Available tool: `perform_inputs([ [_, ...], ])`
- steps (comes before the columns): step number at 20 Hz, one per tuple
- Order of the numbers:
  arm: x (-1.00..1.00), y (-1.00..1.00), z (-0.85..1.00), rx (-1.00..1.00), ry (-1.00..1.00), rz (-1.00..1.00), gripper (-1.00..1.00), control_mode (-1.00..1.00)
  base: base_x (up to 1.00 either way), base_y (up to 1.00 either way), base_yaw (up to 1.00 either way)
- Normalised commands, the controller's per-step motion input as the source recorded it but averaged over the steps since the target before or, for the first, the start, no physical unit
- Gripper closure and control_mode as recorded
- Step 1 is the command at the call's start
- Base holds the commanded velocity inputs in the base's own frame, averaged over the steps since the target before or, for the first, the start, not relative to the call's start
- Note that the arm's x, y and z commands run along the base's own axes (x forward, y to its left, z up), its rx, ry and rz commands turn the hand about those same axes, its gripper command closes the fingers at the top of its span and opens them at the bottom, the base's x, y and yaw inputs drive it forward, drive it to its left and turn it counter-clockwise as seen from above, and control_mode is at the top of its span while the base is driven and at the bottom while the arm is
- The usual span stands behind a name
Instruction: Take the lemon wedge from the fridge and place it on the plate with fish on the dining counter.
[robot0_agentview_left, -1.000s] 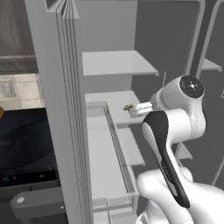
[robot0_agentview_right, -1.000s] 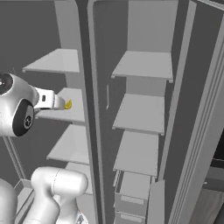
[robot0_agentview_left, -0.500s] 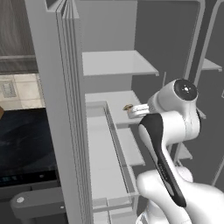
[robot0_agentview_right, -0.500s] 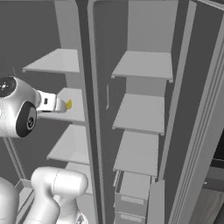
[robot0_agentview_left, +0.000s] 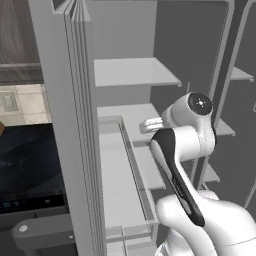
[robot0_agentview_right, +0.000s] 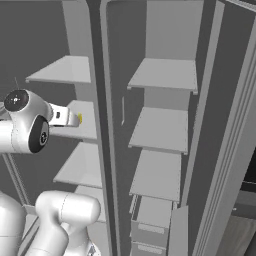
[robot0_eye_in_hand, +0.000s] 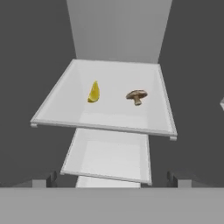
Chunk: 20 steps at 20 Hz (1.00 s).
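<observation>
Arm (robot0_agentview_left: 192, 150): glossy white rounded shells. A black band runs lengthwise down the forearm link. Joint cap is a dark disc with a small pale centre mark and grey ring. Wrist section (robot0_agentview_right: 62, 116) is white, with small dark fittings.

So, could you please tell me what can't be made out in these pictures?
- Lemon wedge: in the right base view, mostly hidden behind the gripper's white hand.
- Mushroom: hidden in the left base view by the arm.
- Fridge lower drawers: contents hidden.
</observation>
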Motion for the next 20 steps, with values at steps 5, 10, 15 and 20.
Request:
perform_inputs([
  [5,0.39,0.30,-0.01,0.00,0.00,-0.02,-1.00,-1.00,0.00,0.00,0.00],
  [10,0.20,0.06,-0.26,0.03,0.00,0.00,-1.00,-1.00,0.00,0.00,0.00],
  [15,0.21,-0.01,-0.29,0.05,0.00,0.00,-1.00,-1.00,0.00,0.00,0.00],
  [20,0.16,-0.02,-0.18,0.00,0.00,0.00,-1.00,-1.00,0.00,0.00,0.00],
])
